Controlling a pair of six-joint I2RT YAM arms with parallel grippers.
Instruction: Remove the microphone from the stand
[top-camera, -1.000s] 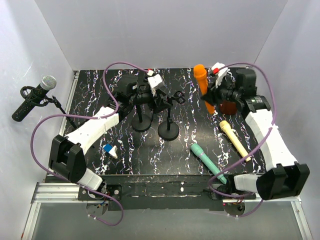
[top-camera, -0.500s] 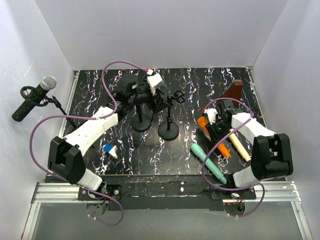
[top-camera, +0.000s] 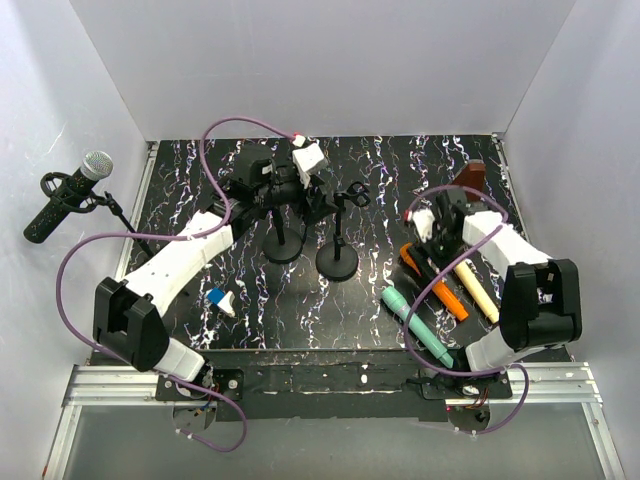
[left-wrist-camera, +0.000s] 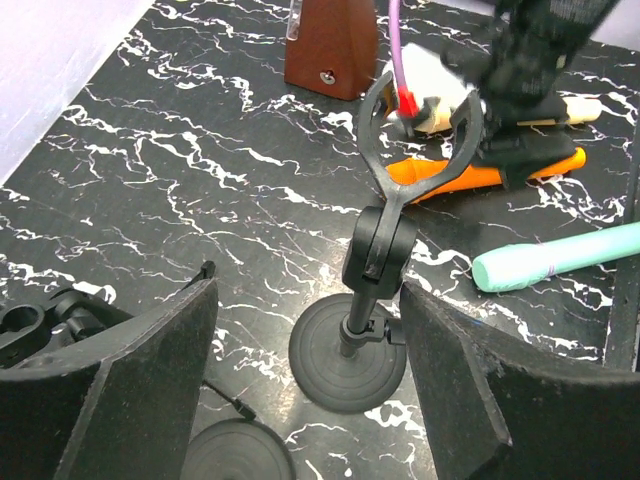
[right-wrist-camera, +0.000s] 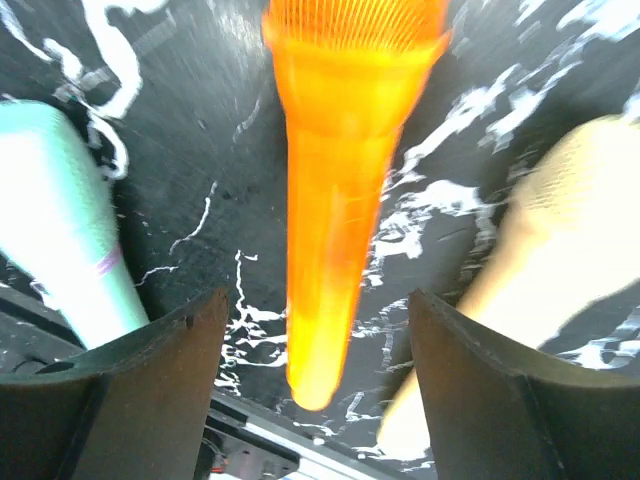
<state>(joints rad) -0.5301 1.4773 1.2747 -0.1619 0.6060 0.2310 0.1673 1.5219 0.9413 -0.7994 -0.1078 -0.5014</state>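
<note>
From above, the orange microphone (top-camera: 437, 288) lies flat on the table (top-camera: 185, 175) at about 4 o'clock, between a teal microphone (top-camera: 415, 325) and a yellow microphone (top-camera: 476, 290), so its removal looks done. The right gripper (top-camera: 432, 240) hovers over its 12 o'clock end. At 9 o'clock, off the table, a black microphone (top-camera: 68, 195) sits in a clip, apparently yet to be done. In the left wrist view the left gripper (left-wrist-camera: 310, 385) is spread wide and empty, framing a stand (left-wrist-camera: 378, 250) whose clip holds nothing. In the right wrist view the jaws stand wide on either side of the orange microphone without touching it; the picture is blurred and the microphone's head is cut off at 12 o'clock.
</note>
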